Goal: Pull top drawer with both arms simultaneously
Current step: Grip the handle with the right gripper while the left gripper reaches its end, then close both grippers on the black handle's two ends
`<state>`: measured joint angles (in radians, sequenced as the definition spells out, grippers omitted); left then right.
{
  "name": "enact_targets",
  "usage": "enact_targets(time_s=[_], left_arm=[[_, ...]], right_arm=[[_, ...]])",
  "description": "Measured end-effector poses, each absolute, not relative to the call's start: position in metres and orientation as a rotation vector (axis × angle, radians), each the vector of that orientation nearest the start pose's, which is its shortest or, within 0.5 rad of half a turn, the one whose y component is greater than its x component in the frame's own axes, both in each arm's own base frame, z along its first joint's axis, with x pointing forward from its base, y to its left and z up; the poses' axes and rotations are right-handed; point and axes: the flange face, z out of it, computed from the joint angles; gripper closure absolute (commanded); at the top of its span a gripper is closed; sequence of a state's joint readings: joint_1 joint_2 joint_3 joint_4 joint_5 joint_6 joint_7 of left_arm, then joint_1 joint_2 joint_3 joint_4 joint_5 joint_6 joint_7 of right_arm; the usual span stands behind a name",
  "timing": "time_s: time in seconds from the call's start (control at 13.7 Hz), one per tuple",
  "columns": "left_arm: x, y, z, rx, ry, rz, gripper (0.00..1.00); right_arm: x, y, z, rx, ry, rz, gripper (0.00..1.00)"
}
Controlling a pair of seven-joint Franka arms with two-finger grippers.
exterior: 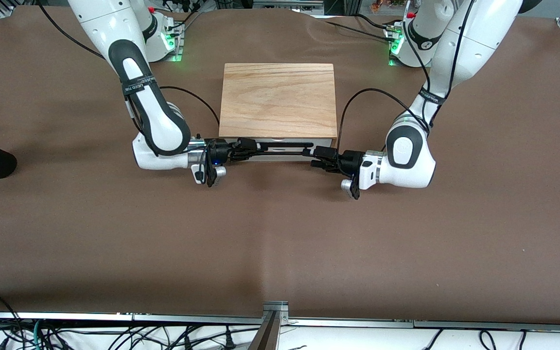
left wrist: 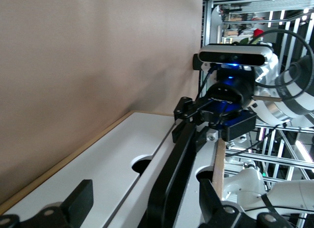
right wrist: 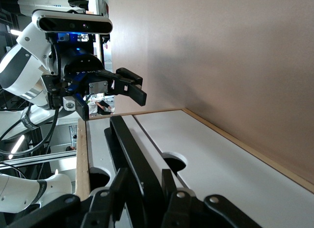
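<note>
Right gripper (exterior: 247, 145) at the handle (exterior: 280, 148), at the end toward the right arm, fingers (right wrist: 121, 185) pressed in against the bar on both sides, seemingly grasping it. Left gripper (exterior: 317, 155) at the opposite end, jaws spread wide, straddling the bar without clamping. Bar running lengthwise between the two, parallel to the table's (exterior: 114, 243) front edge. Drawer (exterior: 285, 156) shut in the cabinet (exterior: 278, 99), mid-table, white front facing the front camera. Probably needs the left grip closed first, then an even pull by both straight toward the front edge.
</note>
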<state>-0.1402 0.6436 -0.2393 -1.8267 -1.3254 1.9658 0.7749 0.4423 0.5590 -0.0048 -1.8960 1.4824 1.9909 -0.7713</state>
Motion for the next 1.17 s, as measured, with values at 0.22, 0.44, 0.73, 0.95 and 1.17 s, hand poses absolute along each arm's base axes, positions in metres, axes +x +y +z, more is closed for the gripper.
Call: enact_targets(time_s=[0.22, 0.44, 0.73, 0.95, 1.17], left_arm=[[0.5601, -0.2854, 0.2042, 1.833, -0.215, -0.22, 0.62], [0.5595, -0.2859, 0.2082, 1.816, -0.233, -0.216, 0.93], [0.5577, -0.2798, 0.1992, 1.83, -0.238, -0.195, 0.9], [0.5573, -0.2796, 0.1987, 1.825, -0.251, -0.182, 0.85], [0.557, -0.2795, 0.1983, 1.824, -0.251, -0.179, 0.9]], right_arm=[[0.5343, 0.3178, 0.2122, -1.946, -0.171, 0.183, 0.8], [0.5337, 0.3182, 0.2102, -1.939, -0.175, 0.177, 0.9], [0.5329, 0.3187, 0.2084, -1.922, -0.177, 0.168, 0.99], [0.5329, 0.3188, 0.2084, -1.922, -0.176, 0.168, 1.0], [0.5329, 0.3188, 0.2084, -1.922, -0.176, 0.168, 1.0]])
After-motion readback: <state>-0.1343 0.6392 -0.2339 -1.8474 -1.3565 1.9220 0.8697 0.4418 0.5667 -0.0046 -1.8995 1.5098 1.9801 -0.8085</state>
